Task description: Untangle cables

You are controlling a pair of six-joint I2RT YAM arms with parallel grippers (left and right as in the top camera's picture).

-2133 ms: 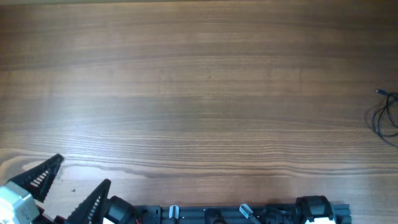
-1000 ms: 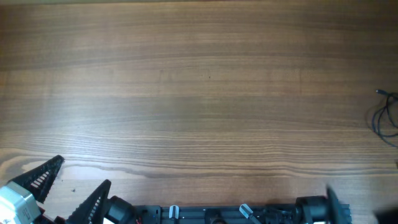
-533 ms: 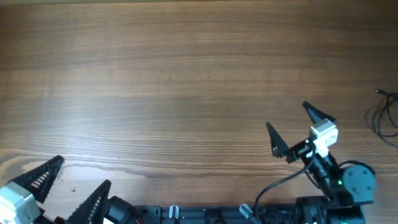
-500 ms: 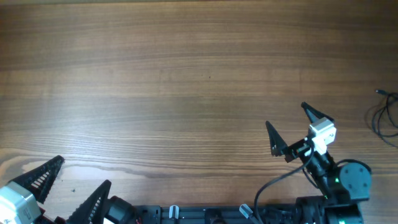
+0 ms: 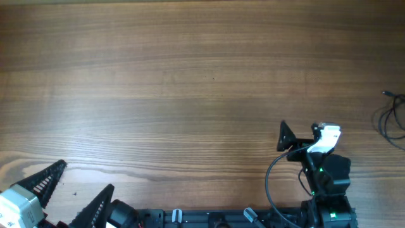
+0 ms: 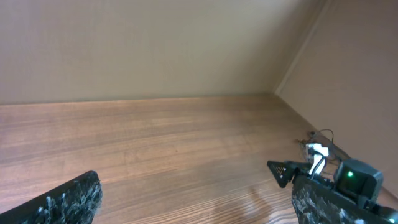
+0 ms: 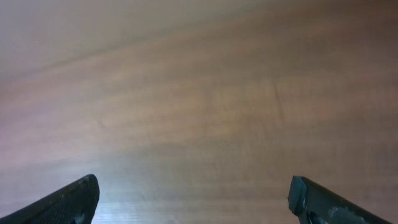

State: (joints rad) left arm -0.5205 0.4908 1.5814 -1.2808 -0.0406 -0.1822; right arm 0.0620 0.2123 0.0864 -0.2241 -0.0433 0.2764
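Note:
Thin black cables [image 5: 393,119] lie in a loose tangle at the table's far right edge; they also show small in the left wrist view [image 6: 319,135]. My left gripper [image 5: 71,185] is open and empty at the front left corner, far from them; its fingers frame bare wood in the left wrist view [image 6: 193,205]. My right gripper [image 5: 300,134] is open and empty over the front right of the table, well left of the cables. The right wrist view [image 7: 196,200] shows only blurred wood between its spread fingers.
The wooden table [image 5: 190,82] fills the overhead view. A black mounting rail [image 5: 240,216] runs along the front edge. The right arm's body [image 6: 349,180] with a green light shows in the left wrist view. A beige wall [image 6: 155,43] stands behind the table.
The right arm came into view from the front right, reached over the table, then drew back slightly and turned. The left arm and the cables have not moved.

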